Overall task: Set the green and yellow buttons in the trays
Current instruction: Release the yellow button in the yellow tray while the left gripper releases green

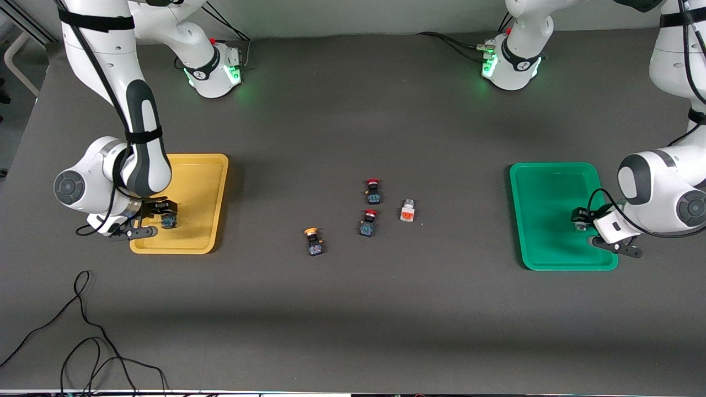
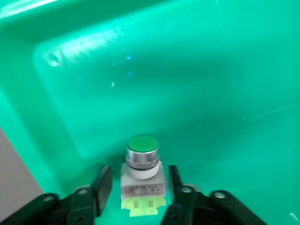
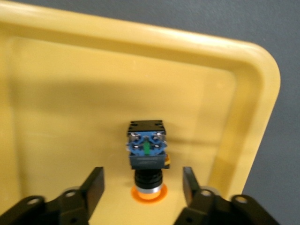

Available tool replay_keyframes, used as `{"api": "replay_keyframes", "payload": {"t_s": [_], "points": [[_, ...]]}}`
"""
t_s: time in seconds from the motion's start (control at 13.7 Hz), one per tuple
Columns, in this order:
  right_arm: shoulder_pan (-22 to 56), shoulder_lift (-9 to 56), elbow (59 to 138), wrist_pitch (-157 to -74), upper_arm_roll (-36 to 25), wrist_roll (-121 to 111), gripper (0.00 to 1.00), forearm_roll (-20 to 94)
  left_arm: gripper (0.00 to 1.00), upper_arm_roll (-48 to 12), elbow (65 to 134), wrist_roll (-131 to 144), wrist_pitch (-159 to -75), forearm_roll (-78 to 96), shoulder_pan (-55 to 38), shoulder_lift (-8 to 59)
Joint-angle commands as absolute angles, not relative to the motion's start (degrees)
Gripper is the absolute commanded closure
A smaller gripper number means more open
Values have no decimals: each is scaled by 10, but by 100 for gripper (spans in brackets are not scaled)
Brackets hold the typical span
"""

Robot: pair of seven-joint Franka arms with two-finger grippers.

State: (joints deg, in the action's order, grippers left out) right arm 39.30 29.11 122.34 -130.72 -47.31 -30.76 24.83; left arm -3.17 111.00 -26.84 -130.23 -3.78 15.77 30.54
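A white-bodied green button [image 2: 142, 168] rests on the floor of the green tray [image 2: 187, 70]. My left gripper [image 2: 138, 177] is open around it, with a small gap on each side. In the front view this gripper [image 1: 579, 219] is low in the green tray [image 1: 543, 182]. A dark-bodied yellow button [image 3: 147, 157] lies in the yellow tray [image 3: 70, 93] between the wide-open fingers of my right gripper [image 3: 142, 177], untouched. The front view shows that gripper [image 1: 165, 215] and button [image 1: 169, 221] in the yellow tray [image 1: 204, 182]. Another yellow button [image 1: 314, 241] lies mid-table.
Two red-capped dark buttons [image 1: 373, 191] [image 1: 368, 223] and a white-bodied button with an orange-red face [image 1: 407, 212] lie mid-table between the trays. Black cables [image 1: 88, 342] trail on the table near the front camera at the right arm's end.
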Motion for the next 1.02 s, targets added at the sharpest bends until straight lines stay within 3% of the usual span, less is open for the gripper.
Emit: {"api": "replay_keyframes", "payload": {"t_s": [0.0, 0.15, 0.44, 0.66, 0.95], "points": [[411, 275, 1161, -1214, -511, -317, 0, 249, 0, -40, 1108, -267, -1256, -42, 157, 266], [431, 276, 1077, -1111, -550, -302, 0, 212, 0, -42, 1087, -251, -1179, -36, 136, 226], [432, 276, 937, -974, -552, -249, 0, 195, 0, -44, 1015, -111, -1029, -19, 45, 192], [474, 280, 897, -958, -543, -179, 0, 197, 0, -47, 969, 29, -990, 16, -40, 198], [555, 305, 861, -989, -506, -12, 0, 215, 0, -47, 928, 189, -1021, 55, -137, 240]]}}
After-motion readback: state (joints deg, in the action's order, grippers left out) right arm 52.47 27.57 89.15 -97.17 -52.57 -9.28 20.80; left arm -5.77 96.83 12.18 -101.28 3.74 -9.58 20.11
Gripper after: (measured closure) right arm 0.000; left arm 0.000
